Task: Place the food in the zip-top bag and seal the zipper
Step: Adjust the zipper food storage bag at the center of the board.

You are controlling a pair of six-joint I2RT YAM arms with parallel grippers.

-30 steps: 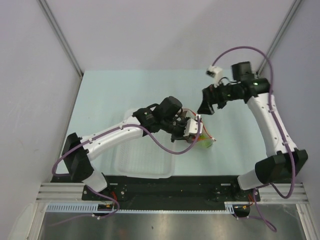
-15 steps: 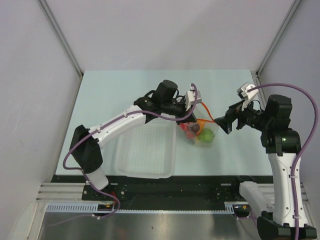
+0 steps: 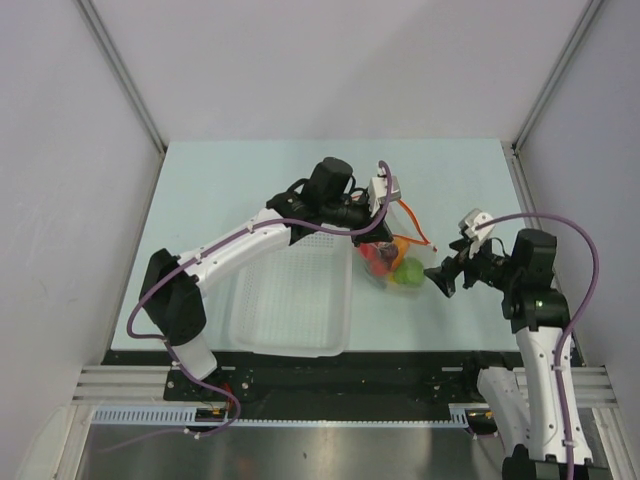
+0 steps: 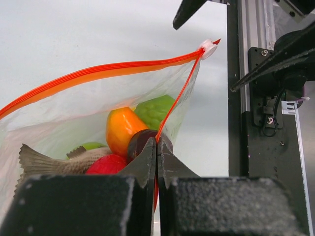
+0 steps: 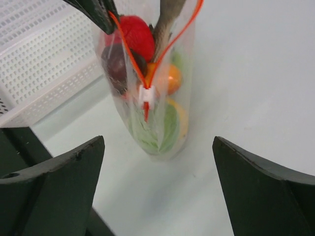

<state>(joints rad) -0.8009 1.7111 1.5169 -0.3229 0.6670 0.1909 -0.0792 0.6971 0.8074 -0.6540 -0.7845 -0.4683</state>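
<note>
Left tool (image 4: 156, 147): pinched closed on the zipper (image 4: 98, 71), gripping one lip of the bag's mouth part-way along the strip, above the food.
Right tool (image 3: 443, 277): fingers spread wide and holding nothing; it points at the bag's right side, near but apart.
Zip-top bag (image 3: 395, 265): hangs from the left tool just right of the basket (image 3: 290, 300), with its lower end down on the surface (image 3: 220, 190); the mouth gapes open.
Zipper: the two orange-red lips bow apart and meet at the white tab (image 5: 147, 94), which faces the right tool.
Food: all inside the bag. The red round fruit (image 5: 134, 34) and grey fish (image 4: 54, 162) are nearest the mouth, the yellow-orange fruit (image 4: 123, 129) and green fruit (image 4: 155, 110) lie deeper, and a dark piece (image 4: 140, 142) sits beside the pinched lip.
Change over half a second: the right tool has dropped toward the near edge and now sits level with the food, closer to the bag; its arm is folded in more tightly. The left arm and the bag have barely shifted.
Change over a full second: the right arm was stretched far out over the surface then, and the left tool was low over the bag by the basket's right edge.
</note>
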